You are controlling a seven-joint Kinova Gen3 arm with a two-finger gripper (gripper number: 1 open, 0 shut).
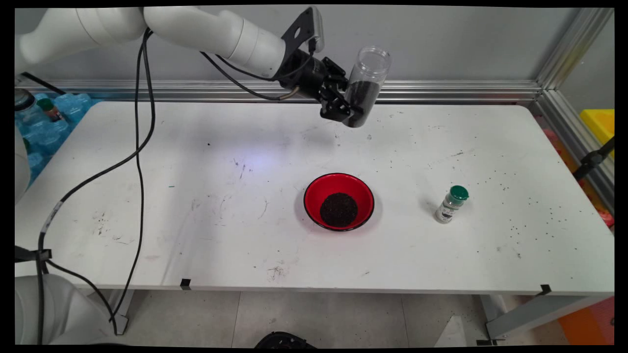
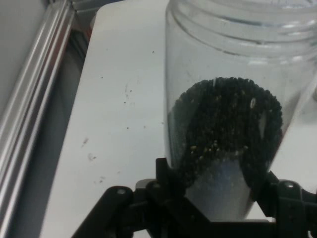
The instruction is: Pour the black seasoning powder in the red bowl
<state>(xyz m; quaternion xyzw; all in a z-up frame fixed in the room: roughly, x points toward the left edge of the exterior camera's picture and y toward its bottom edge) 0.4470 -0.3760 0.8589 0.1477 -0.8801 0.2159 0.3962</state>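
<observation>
My gripper (image 1: 349, 105) is shut on a clear open-topped jar (image 1: 367, 83) partly filled with small black grains, held high above the table's far side with its mouth up and tilted slightly right. In the hand view the jar (image 2: 233, 109) fills the frame between the fingers (image 2: 166, 173), the dark grains heaped in its lower half. Below and nearer the camera, a red bowl (image 1: 360, 192) with a pile of the same black grains stands on the white table (image 1: 196, 196). A small shaker bottle with a green cap (image 1: 452, 204) stands to the bowl's right.
Black cables (image 1: 140, 162) hang from the arm over the table's left part. Scattered dark grains (image 1: 530, 206) dot the right side of the table. An aluminium rail (image 1: 441, 90) runs along the far edge, with a blue bottle pack (image 1: 49, 122) beyond the left end.
</observation>
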